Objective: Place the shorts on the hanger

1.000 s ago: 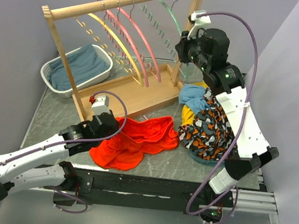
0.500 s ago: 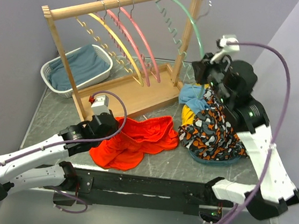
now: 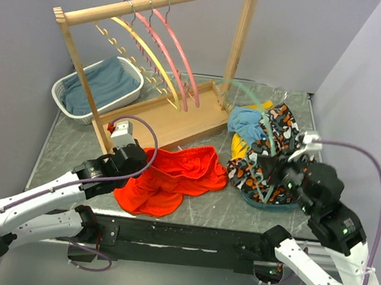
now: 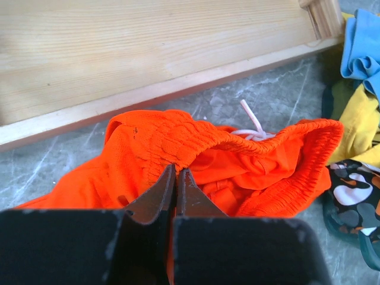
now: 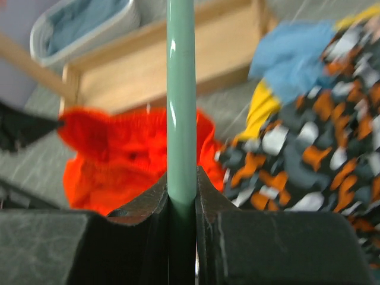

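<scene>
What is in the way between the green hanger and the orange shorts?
Nothing visible. The right gripper holds the hanger above the patterned garment, which lies beside the shorts, not on them. The left gripper is shut on the shorts' waistband.

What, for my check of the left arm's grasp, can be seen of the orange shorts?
The shorts are plain bright orange-red fabric with a gathered elastic waistband and a white drawstring. They lie crumpled, waist gaping open, on the grey marbled table, just in front of the wooden rack base. The left gripper has its fingers closed on the waistband's edge. Their right end reaches the clothes pile.
</scene>
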Motion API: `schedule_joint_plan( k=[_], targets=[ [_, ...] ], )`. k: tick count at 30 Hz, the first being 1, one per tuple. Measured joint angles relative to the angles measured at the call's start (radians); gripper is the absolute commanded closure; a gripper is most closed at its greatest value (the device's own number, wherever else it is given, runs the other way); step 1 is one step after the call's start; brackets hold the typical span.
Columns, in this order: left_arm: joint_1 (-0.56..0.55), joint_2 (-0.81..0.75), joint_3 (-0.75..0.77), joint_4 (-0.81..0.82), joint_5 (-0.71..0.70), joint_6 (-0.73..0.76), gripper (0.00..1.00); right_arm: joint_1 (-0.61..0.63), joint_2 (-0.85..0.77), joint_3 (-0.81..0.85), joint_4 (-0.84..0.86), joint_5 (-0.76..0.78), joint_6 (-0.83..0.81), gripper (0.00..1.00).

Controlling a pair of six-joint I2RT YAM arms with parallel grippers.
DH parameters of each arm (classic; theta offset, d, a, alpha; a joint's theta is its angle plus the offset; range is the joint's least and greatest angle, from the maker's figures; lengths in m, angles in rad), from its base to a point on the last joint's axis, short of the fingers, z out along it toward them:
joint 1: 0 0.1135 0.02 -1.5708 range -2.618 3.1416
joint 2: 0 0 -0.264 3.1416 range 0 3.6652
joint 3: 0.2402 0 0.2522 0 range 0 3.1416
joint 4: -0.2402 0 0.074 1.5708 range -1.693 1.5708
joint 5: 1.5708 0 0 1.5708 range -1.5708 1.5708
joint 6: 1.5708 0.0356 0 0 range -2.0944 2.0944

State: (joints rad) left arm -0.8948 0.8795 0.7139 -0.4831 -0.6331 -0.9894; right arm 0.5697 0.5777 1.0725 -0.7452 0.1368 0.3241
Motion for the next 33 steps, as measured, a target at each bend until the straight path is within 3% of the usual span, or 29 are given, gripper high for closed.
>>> schedule_joint_plan(
  k=[7,13,19,33],
  targets=[
    [0.014,0.005,-0.001,-0.007,-0.012,-0.008,0.99,0.138,-0.084,-0.150,-0.127,-0.134,0.061,1.00],
    [0.022,0.040,-0.001,-0.012,-0.020,-0.022,0.99,0.243,-0.084,-0.146,-0.187,-0.176,0.078,1.00],
    [0.039,0.052,-0.001,-0.008,-0.019,-0.018,0.99,0.265,-0.072,-0.093,-0.257,-0.185,0.065,1.00],
    [0.041,0.079,0.053,0.026,0.038,0.108,0.99,0.372,0.052,-0.069,-0.227,-0.208,0.007,1.00]
  ],
)
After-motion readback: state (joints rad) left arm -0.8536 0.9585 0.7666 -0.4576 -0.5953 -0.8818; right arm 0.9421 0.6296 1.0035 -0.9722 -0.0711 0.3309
